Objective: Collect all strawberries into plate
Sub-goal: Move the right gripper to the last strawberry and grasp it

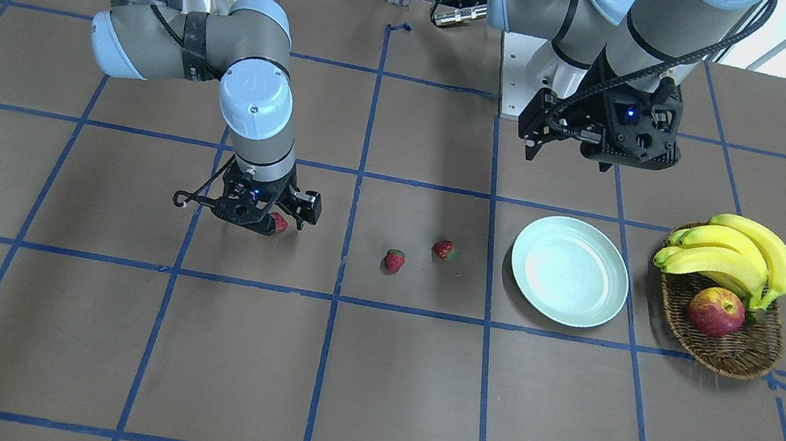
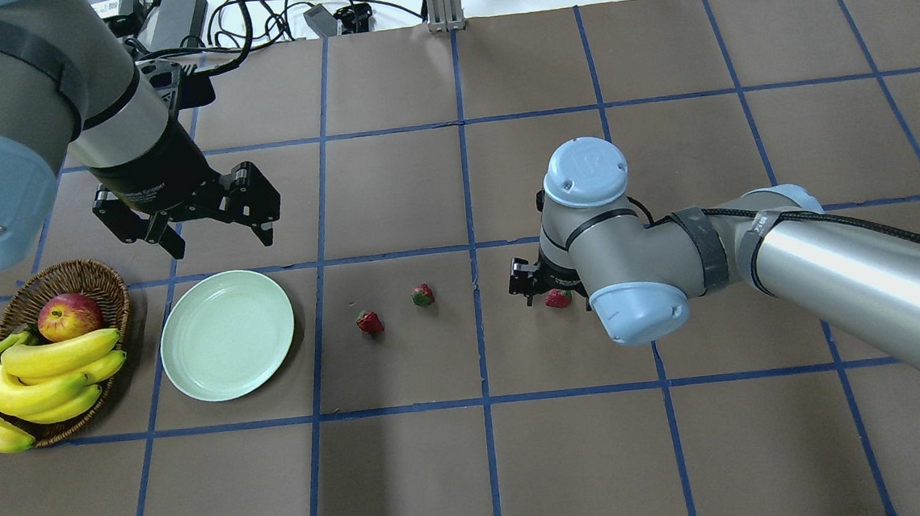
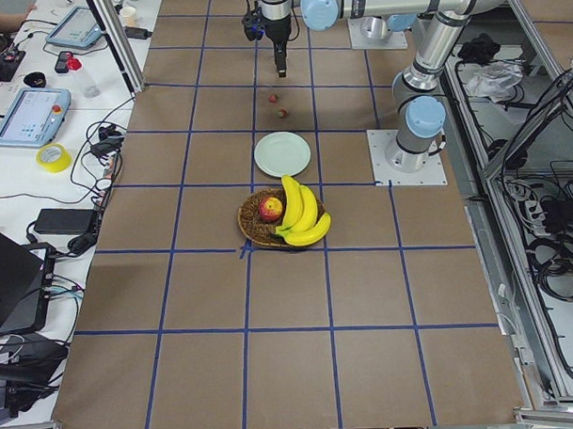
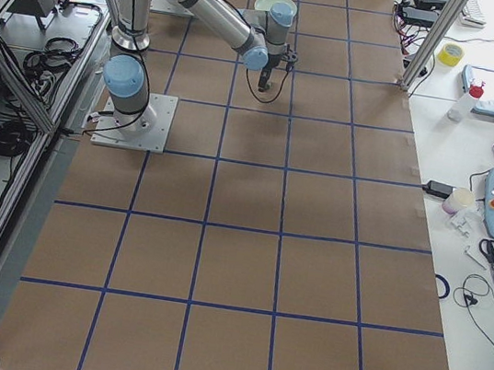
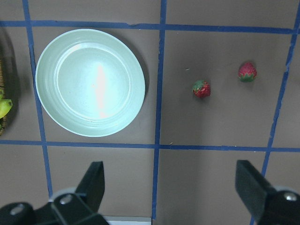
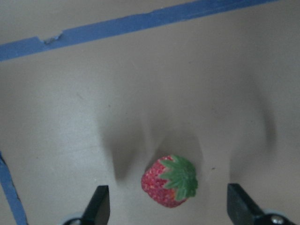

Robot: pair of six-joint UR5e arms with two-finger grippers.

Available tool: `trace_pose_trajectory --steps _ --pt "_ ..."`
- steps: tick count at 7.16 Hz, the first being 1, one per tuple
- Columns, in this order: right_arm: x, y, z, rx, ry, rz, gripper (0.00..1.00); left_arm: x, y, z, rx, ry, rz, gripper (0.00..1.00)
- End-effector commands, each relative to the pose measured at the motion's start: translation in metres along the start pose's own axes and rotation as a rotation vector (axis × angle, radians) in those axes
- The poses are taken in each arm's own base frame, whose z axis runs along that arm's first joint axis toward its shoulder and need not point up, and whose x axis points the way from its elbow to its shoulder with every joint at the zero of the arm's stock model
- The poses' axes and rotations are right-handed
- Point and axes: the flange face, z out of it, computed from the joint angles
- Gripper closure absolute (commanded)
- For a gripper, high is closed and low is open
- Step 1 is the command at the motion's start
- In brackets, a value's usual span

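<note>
Three small red strawberries lie on the brown table. Two lie in the middle point(image 1: 394, 260) point(image 1: 443, 249), also in the overhead view point(image 2: 369, 322) point(image 2: 422, 295) and the left wrist view point(image 5: 201, 88) point(image 5: 247, 71). The third strawberry point(image 6: 169, 182) point(image 2: 557, 298) lies between the fingers of my right gripper point(image 6: 169, 208) point(image 1: 265, 219), which is open, low over the table and not touching it. The mint-green plate point(image 2: 227, 335) point(image 1: 570, 271) point(image 5: 90, 82) is empty. My left gripper point(image 2: 222, 244) point(image 5: 171, 180) is open and empty, raised behind the plate.
A brown wicker basket point(image 2: 73, 277) with bananas point(image 1: 739, 254) and a red-yellow apple point(image 1: 715, 312) stands beside the plate, on the side away from the strawberries. Blue tape lines cross the table. Cables and devices lie beyond the table's far edge.
</note>
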Motion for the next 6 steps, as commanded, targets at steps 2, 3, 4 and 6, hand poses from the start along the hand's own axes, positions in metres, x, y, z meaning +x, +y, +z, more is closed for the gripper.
trace_pose_trajectory --steps 2,3,4,6 --pt "0.0 -0.002 0.004 0.001 0.0 0.001 0.72 0.0 0.0 0.0 0.0 0.0 0.002 0.0" --pt "0.0 -0.002 0.002 0.004 0.0 0.001 0.84 0.0 0.0 0.0 0.0 0.0 0.0 0.0" --pt "-0.002 -0.001 -0.006 0.018 -0.01 0.005 0.88 0.0 0.0 0.0 0.0 0.0 0.002 0.0" --pt "-0.066 0.019 -0.049 0.082 -0.062 0.053 0.88 0.0 0.001 -0.001 0.002 -0.002 0.002 0.0"
